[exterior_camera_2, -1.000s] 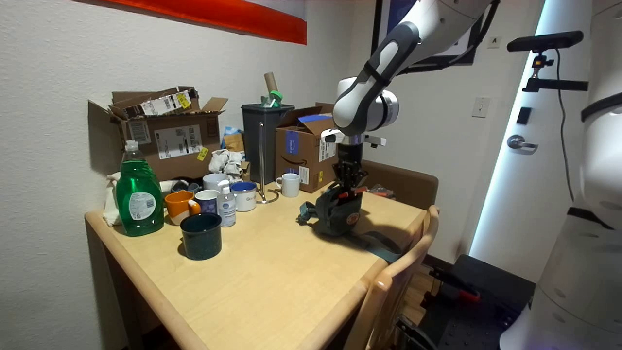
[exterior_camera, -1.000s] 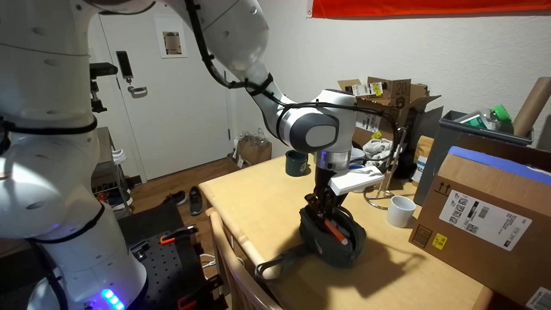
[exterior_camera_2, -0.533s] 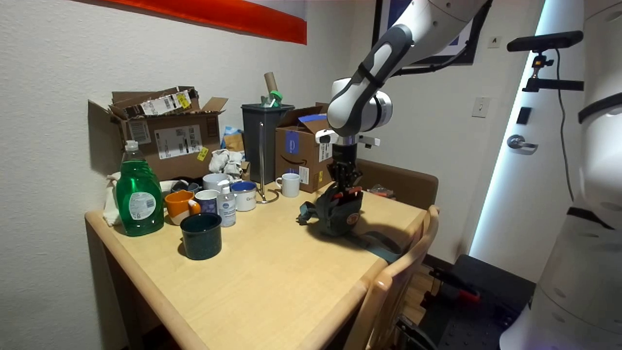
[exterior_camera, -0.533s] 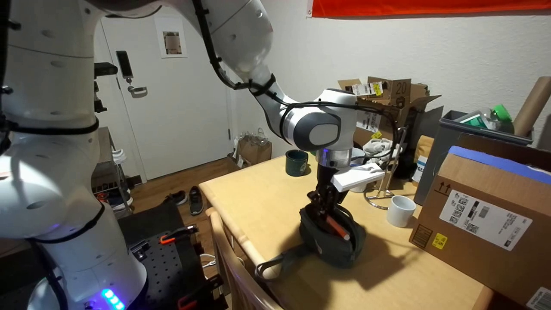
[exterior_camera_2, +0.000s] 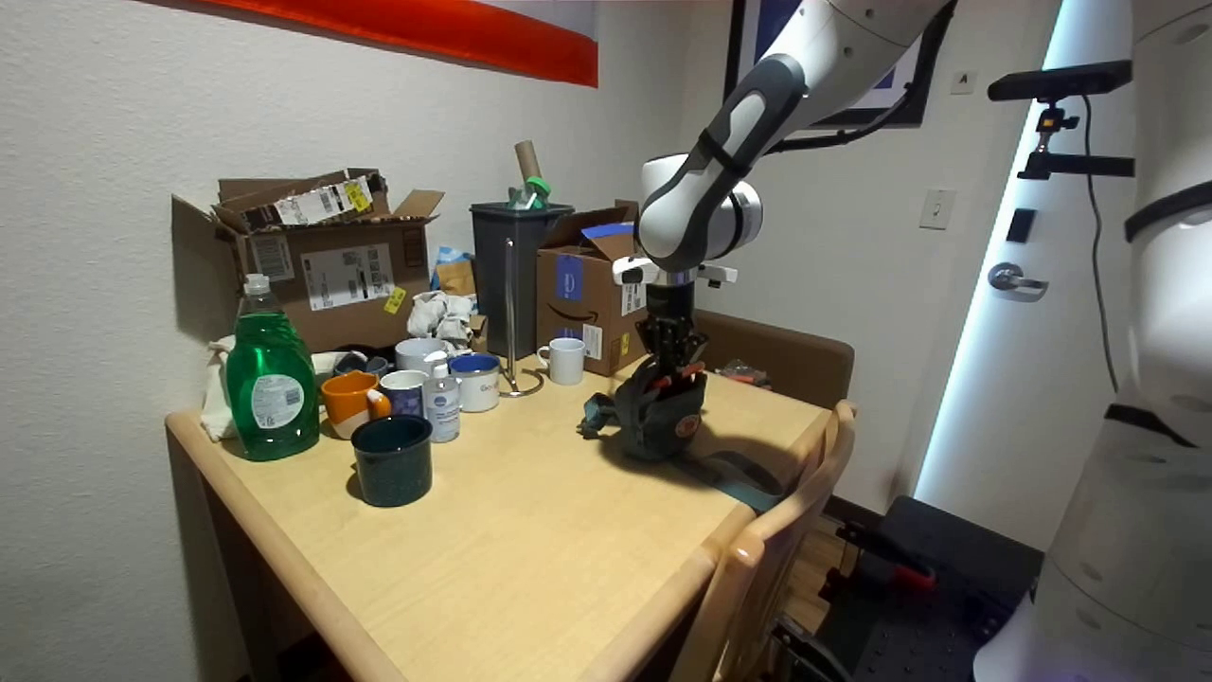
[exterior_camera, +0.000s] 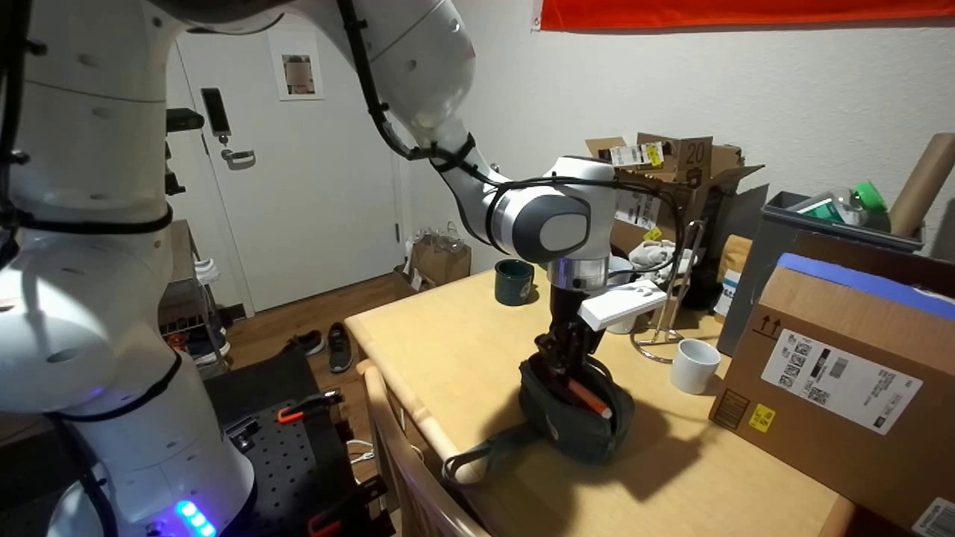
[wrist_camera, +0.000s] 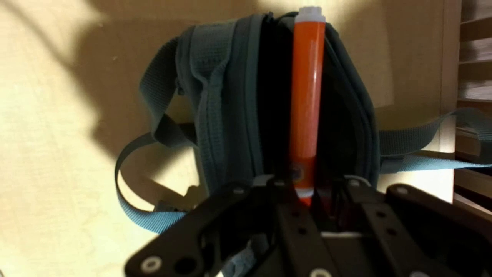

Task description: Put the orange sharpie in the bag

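The bag (exterior_camera: 578, 436) stands on the table with its mouth open; it also shows in an exterior view (exterior_camera_2: 660, 421) and the wrist view (wrist_camera: 234, 111). The orange sharpie (wrist_camera: 307, 100) lies lengthwise over the dark mouth, its pale end reaching the bag's rim. It shows tilted in an exterior view (exterior_camera: 589, 397) and thin at the rim in an exterior view (exterior_camera_2: 680, 377). My gripper (wrist_camera: 308, 192) points down at the bag's mouth, opening at the sharpie's near end. The gripper (exterior_camera: 565, 369) hides that end. The fingertips and the bag's inside are dark.
A strap (exterior_camera_2: 734, 478) trails toward the chair (exterior_camera_2: 748, 559). A white mug (exterior_camera: 695, 365), a large cardboard box (exterior_camera: 821, 403) and a metal stand (exterior_camera: 664, 339) are near the bag. A dark green mug (exterior_camera_2: 391, 464) and a green soap bottle (exterior_camera_2: 273, 379) stand farther off.
My gripper and the sharpie have shifted slightly together across the bag's mouth, a little rightward in an exterior view and leftward in an exterior view. The bag has stayed in place.
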You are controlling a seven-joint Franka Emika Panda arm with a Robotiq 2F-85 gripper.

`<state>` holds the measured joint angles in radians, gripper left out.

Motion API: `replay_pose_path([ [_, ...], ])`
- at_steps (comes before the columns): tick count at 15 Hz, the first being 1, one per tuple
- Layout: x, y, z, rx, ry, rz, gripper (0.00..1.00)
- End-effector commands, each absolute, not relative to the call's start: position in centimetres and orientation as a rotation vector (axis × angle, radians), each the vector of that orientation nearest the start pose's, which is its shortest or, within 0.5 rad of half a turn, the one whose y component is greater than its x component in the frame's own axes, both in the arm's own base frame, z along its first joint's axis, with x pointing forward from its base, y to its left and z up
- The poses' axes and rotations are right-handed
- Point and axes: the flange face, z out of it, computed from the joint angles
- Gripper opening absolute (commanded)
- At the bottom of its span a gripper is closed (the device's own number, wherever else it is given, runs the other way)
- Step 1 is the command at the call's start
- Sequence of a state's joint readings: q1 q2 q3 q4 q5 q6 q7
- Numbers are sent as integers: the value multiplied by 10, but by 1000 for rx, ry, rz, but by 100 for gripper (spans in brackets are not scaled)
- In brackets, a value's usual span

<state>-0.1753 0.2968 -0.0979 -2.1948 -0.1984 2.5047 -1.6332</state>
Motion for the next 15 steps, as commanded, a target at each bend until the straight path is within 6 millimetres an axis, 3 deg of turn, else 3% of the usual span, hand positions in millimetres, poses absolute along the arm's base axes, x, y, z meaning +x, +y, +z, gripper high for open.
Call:
replay_pose_path([
  [1, 534, -150, 261, -2343, -2264, 222, 58],
  [5, 531, -146, 272, -2360, -2299, 233, 88],
  [7, 528, -139, 285, -2384, -2323, 217, 96],
  [14, 512, -107, 333, -2476, -2410, 181, 94],
  [15, 510, -102, 338, -2490, -2412, 181, 97],
])
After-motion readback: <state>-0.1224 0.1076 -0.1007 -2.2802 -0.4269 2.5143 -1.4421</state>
